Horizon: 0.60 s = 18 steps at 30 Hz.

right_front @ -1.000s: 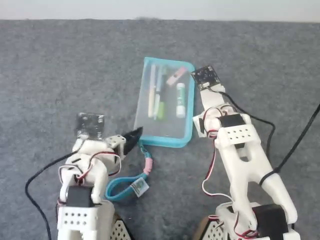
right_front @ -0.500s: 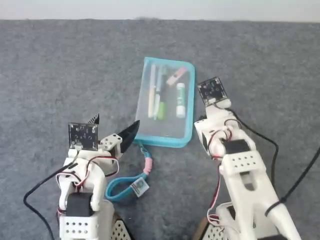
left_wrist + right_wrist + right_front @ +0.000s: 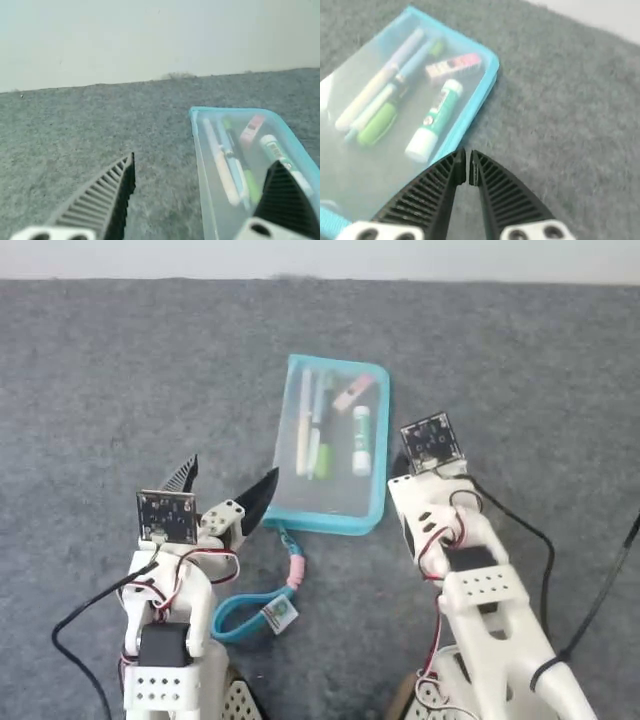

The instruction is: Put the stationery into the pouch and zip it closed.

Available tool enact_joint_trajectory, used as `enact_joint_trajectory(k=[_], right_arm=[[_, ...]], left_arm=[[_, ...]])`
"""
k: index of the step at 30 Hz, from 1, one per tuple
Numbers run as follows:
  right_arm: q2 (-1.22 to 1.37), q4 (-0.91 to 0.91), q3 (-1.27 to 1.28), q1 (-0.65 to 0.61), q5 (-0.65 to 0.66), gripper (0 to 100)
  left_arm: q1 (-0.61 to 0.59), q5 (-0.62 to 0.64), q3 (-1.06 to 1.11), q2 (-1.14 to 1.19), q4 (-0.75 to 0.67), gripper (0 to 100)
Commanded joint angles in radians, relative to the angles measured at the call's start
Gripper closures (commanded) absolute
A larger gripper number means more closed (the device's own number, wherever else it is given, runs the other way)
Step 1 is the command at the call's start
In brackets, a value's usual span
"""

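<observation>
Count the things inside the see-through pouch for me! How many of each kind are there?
Pens: 2
Green highlighter: 1
Pink eraser: 1
Glue stick: 1
Total: 5

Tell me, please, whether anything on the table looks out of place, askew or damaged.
Nothing stands out. The pouch lies flat on the grey carpet with the pens, glue stick and small pink item all inside it. Its strap trails loosely from the near corner, which seems normal.
</observation>
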Motion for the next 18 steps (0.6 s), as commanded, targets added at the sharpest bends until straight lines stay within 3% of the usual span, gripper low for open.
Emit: enact_joint_trajectory(k=[1, 11, 18], right_arm=[[-0.042, -0.081, 0.003, 0.008, -0.002, 97.8], [-0.062, -0.076, 0.011, 0.005, -0.006, 98.3], [-0.312, -0.058, 0.115, 0.001, -0.006, 98.3]], left_arm=[[0.003, 0.014, -0.008, -0.021, 0.018, 62], [0.003, 0.014, -0.008, -0.021, 0.018, 62], [0.003, 0.014, -0.008, -0.021, 0.018, 62]])
